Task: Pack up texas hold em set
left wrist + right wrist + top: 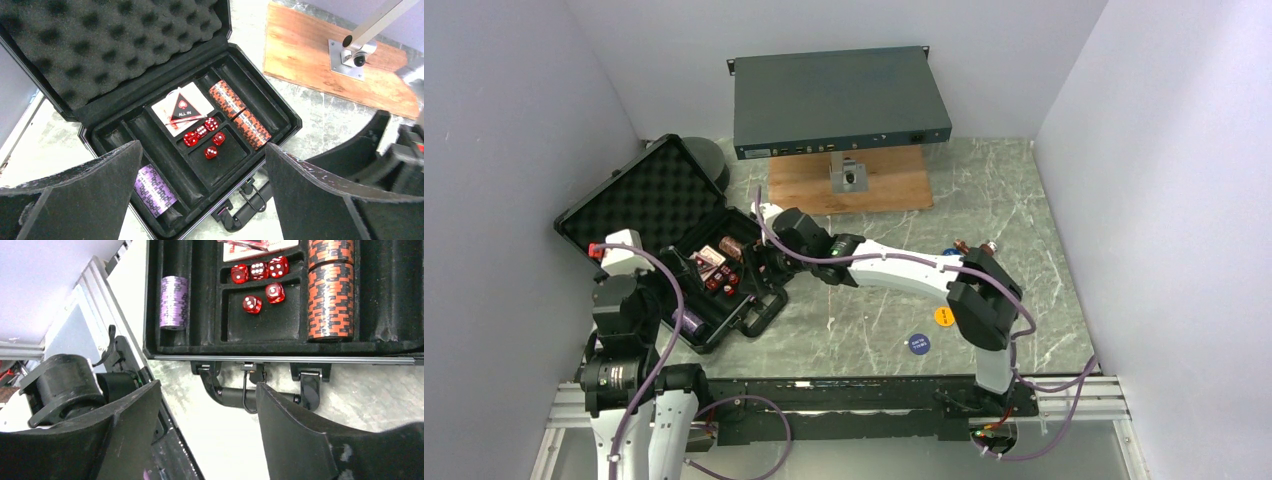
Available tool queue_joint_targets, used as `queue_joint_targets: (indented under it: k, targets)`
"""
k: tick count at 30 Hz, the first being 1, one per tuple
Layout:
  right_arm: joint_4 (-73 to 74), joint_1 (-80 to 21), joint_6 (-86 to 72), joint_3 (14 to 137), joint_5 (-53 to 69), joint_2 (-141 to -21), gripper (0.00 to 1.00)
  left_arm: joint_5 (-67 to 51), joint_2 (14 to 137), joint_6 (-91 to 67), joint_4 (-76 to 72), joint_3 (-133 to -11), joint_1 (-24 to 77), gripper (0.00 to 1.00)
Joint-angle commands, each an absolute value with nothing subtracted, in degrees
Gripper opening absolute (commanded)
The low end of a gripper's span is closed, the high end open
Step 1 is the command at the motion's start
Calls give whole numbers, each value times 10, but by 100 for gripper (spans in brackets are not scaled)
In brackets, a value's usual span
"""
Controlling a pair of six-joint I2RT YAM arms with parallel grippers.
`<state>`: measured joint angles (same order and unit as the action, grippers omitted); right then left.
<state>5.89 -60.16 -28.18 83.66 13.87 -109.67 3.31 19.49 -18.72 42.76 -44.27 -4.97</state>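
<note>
The black case (639, 200) lies open at the left, foam lid up. Its tray holds several red dice (205, 135), playing cards (167, 117) under a triangular "ALL IN" marker (185, 106), two orange chip stacks (227, 97) and a purple chip stack (152, 190). A blue disc (918, 343) and an orange disc (944, 316) lie loose on the table. My left gripper (202, 150) is open and empty above the tray's near-left part. My right gripper (208, 385) is open and empty just above the case handle (235, 397), outside the tray's front rim (280, 359).
A grey rack unit (839, 100) stands on a post over a wooden board (849, 180) at the back. Grey walls close in the left, right and back. An aluminium rail (824, 405) runs along the near edge. My left arm's base (65, 385) shows in the right wrist view.
</note>
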Motion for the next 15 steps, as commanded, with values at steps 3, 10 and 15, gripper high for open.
queue_joint_targets:
  k: [3,10,15]
  targets:
    - [61,-615,-243,797,81,-1014,84,31,189,-182,415,-447,-54,100]
    - [65,-627,-227,722,8,-937,88,33,182,-183,416,-447,-54,100]
    - [69,-628,-230,666,-69,-878,88,31,172,-183,412,-446,-54,100]
